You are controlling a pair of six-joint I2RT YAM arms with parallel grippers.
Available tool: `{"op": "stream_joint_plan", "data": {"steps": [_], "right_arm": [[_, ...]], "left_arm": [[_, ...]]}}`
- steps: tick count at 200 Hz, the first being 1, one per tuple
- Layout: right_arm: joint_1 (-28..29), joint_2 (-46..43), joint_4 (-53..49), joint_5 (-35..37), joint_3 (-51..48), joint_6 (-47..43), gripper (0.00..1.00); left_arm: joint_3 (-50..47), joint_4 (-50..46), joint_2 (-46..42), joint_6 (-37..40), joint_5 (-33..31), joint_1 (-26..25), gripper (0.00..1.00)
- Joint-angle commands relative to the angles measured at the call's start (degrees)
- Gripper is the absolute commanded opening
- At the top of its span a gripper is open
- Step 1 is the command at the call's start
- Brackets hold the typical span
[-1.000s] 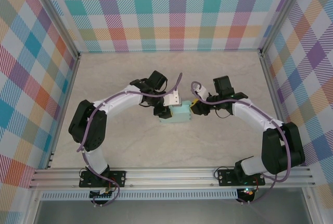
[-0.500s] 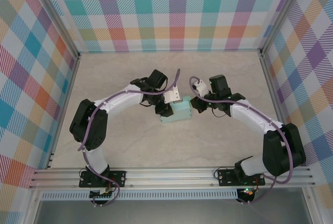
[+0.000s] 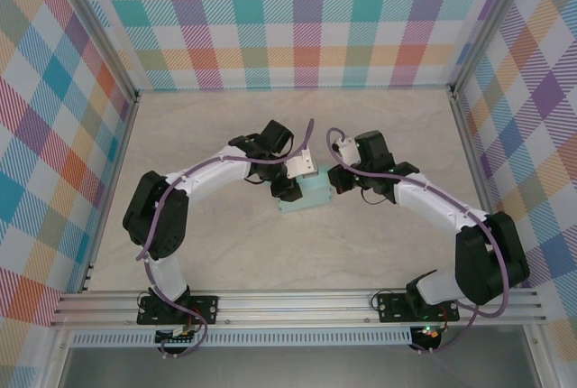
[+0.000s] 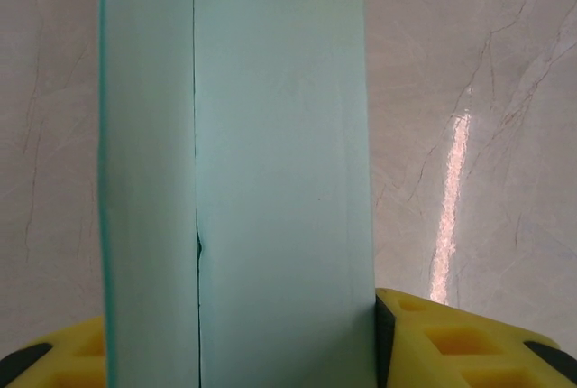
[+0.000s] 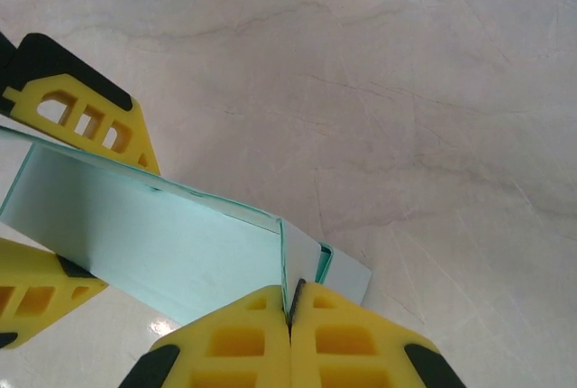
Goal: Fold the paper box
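The box (image 3: 308, 193) (image 4: 270, 180) (image 5: 153, 244), a shallow oblong of thin, pale aqua card with crisp creases, sits mid-table (image 3: 225, 253) on a glossy, marbled beige top. The left gripper (image 3: 287, 188) (image 4: 242, 352) clamps it across its width between yellow cut-out fingers (image 5: 86, 113). The right gripper (image 3: 339, 180) (image 5: 290, 302) is pressed together, with its tips against the upright end flap.
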Motion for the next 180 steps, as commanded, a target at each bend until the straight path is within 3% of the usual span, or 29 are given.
{"op": "stream_joint_plan", "data": {"steps": [1,56,109,180], "right_arm": [[3.0,1.9,2.2,-5.2,-3.0,5.0,0.04],[3.3,1.6,4.9,1.1,-7.4,5.5,0.02],[3.3,-0.3,6.1,2.9,-9.7,5.1,0.0],[4.9,-4.4,12.7,7.5,-15.4,6.1,0.0]], "left_arm": [[-1.9,2.0,3.3,-2.2,-0.6,-1.1,0.49],[-5.0,8.1,0.1,-5.1,-1.5,-1.1,0.54],[-10.4,15.5,-6.2,-8.7,0.8,-0.1,0.64],[-19.4,21.5,-11.6,-10.5,3.5,0.5,0.67]]}}
